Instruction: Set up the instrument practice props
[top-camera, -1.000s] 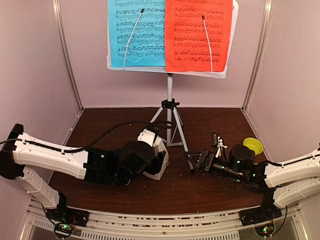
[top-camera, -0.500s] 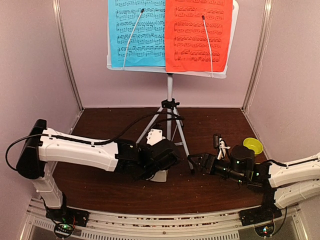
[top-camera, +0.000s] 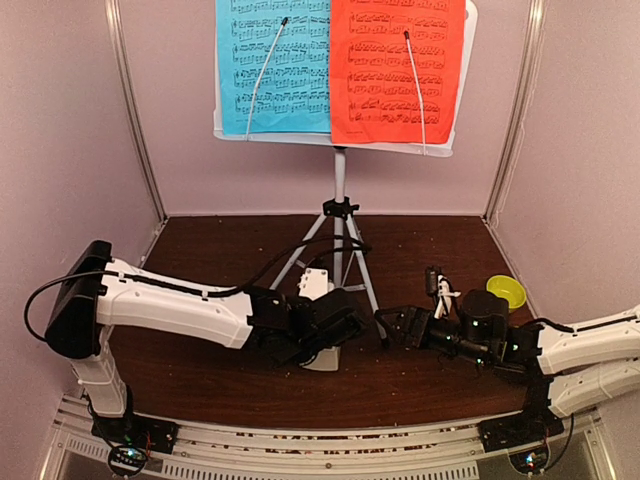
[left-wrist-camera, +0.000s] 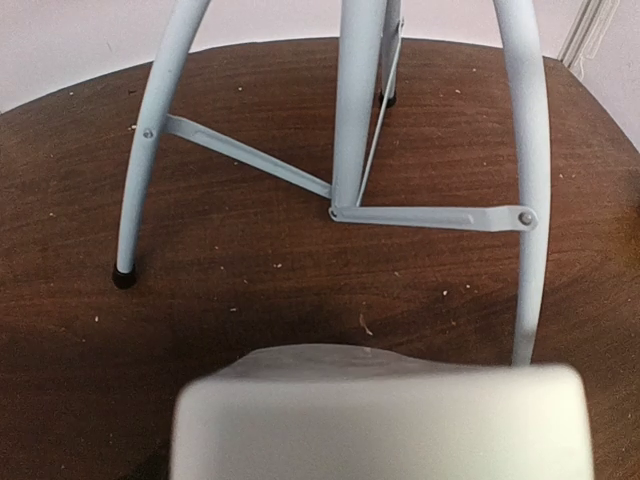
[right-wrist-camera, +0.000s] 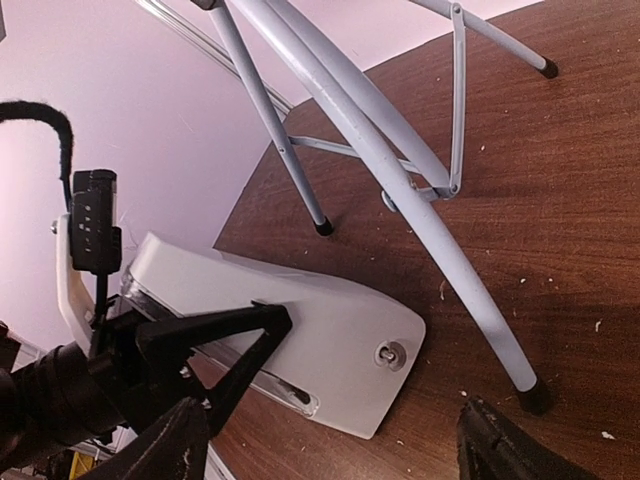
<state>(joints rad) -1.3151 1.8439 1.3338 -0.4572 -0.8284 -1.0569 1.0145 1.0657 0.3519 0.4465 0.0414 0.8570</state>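
The music stand (top-camera: 340, 185) stands at 12 o'clock on the table (top-camera: 430, 250). It holds the blue sheet (top-camera: 272, 65) and the red sheet (top-camera: 395, 70) up high so they can be read. The left gripper (top-camera: 325, 322) hugs the white metronome (top-camera: 317, 283), I think to set it by the tripod legs (top-camera: 358, 265). The right gripper (top-camera: 392, 326), at 3 o'clock from it, is wide and holds nothing. A second ago the metronome sat nearer 6 o'clock. Now it is closer to the legs.

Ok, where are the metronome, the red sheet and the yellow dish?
Metronome (right-wrist-camera: 340, 318): right wrist view, on its white side face.
Red sheet (top-camera: 395, 70): top view, middle of the page.
Yellow dish (top-camera: 507, 292): top view, its bare inside.
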